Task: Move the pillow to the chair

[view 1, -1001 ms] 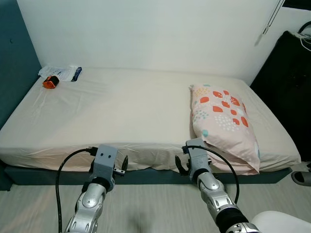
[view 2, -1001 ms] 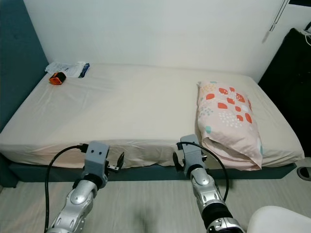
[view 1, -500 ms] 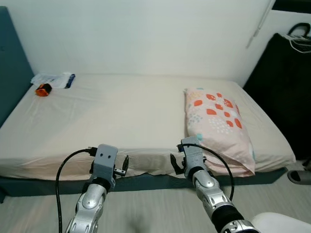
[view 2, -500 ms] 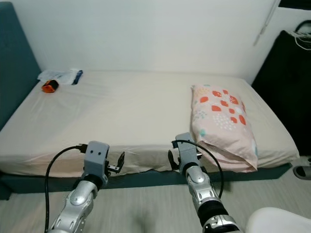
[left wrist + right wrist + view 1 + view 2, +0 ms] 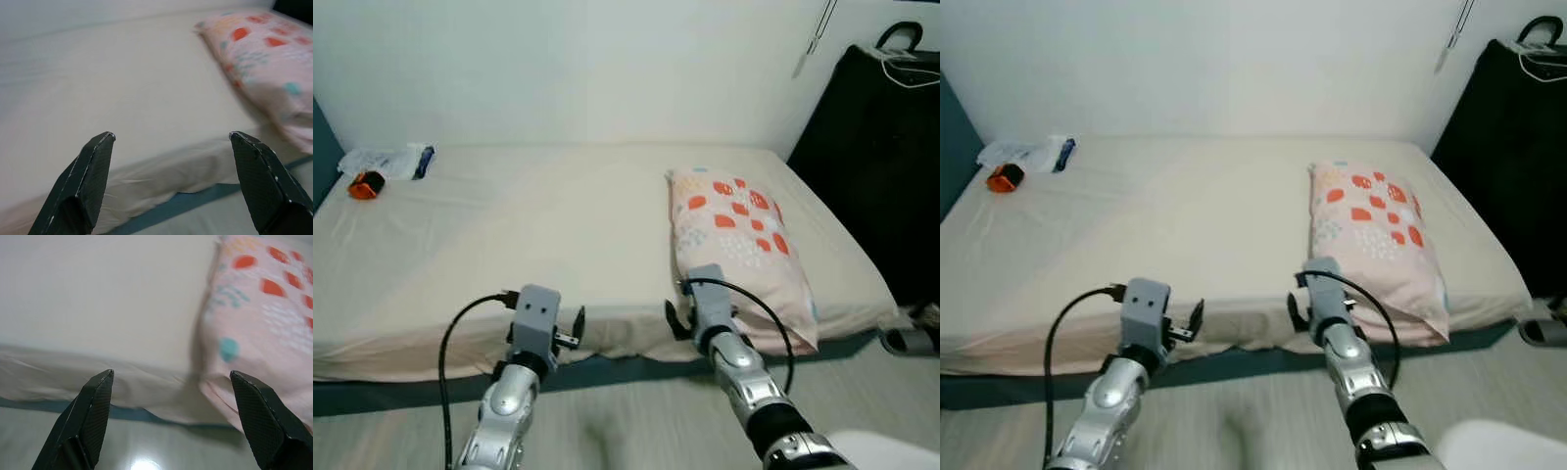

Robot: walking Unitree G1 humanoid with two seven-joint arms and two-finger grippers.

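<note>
Nearest, both silver arms were held out over the pale wood-look floor (image 5: pixel 607 431), short of the bed. The left claw (image 5: pixel 171 147) was seen spread wide and empty, aimed at the bed's front edge. The right claw (image 5: pixel 171 382) was likewise spread wide and empty, with the pillow's near end just ahead of it, not yet touched.

The pink pillow with red and teal spots (image 5: pixel 734 235) was lying lengthwise on the robot's right part of the cream-sheeted bed (image 5: pixel 509 225), its near end slightly overhanging the front edge above the dark teal bed base (image 5: pixel 626 357).

Handling, judged: soft, light and floppy; it is expected to sag and fold if pinched at one corner. The fabric looked non-slippery and nothing fragile was involved. A hold is best taken at the overhanging near end, a thick fold of edge being pinched, ideally with one claw at each near corner so the bulk is not dragged.

Room: plenty of bare sheet lay to the pillow's left. A tall black object (image 5: pixel 871 147) stood close beyond the bed's right side, so a lift up and back toward the floor looked safer than a swing right.

Far off, a small orange object (image 5: pixel 362 183) and a clear plastic packet (image 5: pixel 386 160) lay in the bed's far left corner, close together, below the white wall (image 5: pixel 587 69).
</note>
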